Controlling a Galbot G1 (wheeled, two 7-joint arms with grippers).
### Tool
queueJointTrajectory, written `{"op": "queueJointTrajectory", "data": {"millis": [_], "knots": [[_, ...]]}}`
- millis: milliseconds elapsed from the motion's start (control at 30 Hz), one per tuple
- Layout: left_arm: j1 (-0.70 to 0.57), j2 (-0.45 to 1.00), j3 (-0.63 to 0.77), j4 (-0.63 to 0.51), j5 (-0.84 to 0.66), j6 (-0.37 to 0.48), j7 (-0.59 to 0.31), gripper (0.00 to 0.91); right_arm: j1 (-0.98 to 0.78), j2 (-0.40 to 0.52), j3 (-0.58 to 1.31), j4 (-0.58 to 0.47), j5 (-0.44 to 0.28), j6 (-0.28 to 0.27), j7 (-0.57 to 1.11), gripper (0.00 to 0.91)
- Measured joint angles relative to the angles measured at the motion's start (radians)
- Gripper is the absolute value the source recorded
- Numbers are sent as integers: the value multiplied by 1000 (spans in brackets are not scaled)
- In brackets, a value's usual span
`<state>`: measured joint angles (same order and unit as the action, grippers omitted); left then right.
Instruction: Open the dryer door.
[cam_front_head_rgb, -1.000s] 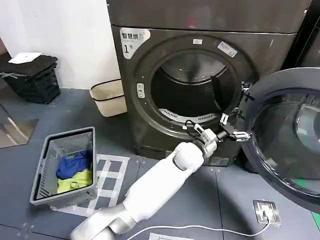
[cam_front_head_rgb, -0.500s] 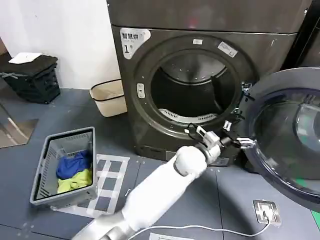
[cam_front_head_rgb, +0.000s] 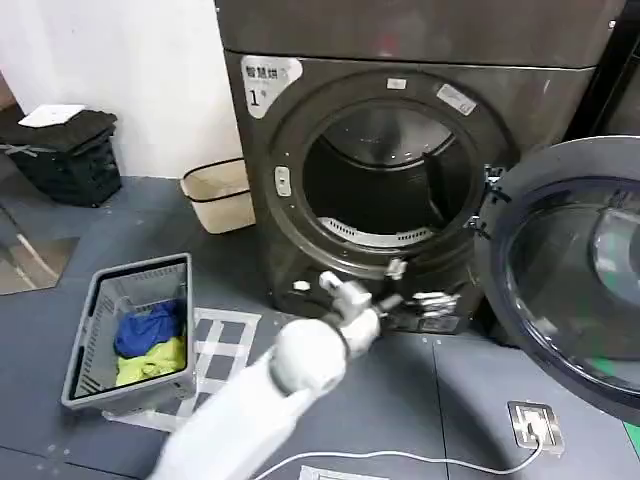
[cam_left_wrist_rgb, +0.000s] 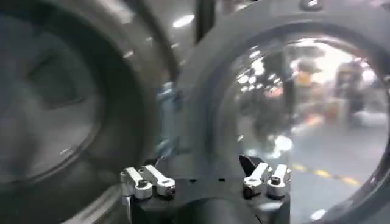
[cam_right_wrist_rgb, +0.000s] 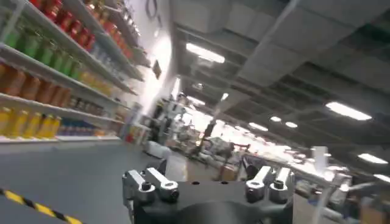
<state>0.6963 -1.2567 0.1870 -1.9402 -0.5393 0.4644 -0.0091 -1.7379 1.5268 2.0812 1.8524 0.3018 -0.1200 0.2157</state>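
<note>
Since half a second ago the left gripper (cam_front_head_rgb: 408, 283) has pulled back from the dryer door (cam_front_head_rgb: 570, 270) toward 9 o'clock, fingers (cam_left_wrist_rgb: 149, 181) spread apart and holding nothing. Door's swung wide open at 3 o'clock of the drum opening (cam_front_head_rgb: 385, 180). Right gripper (cam_right_wrist_rgb: 207, 184) points into the room, fingers apart.

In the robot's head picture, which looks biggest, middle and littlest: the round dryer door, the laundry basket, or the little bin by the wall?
1. The dryer door: biggest, though it swings nearest the camera.
2. The laundry basket.
3. The bin: littlest, but it sits farther back, so its true size is unsure.
</note>
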Motion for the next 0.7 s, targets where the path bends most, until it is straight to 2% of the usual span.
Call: {"op": "queueJointTrajectory", "data": {"millis": [167,333,533,700], "knots": [[116,200,-96,-144,-117,37,-68,907,9,-30,-28,-33,3,40,-2,907],[273,392,-249,-256,-245,85,-158,907,23,-42,-57,-67,2,50,1,907],[425,524,-421,-342,-432,139,-268,907,35,-43,-81,-90,1,62,1,907],[535,594,-564,-356,-580,167,-318,907,36,-55,-91,-109,1,73,-2,907]]}}
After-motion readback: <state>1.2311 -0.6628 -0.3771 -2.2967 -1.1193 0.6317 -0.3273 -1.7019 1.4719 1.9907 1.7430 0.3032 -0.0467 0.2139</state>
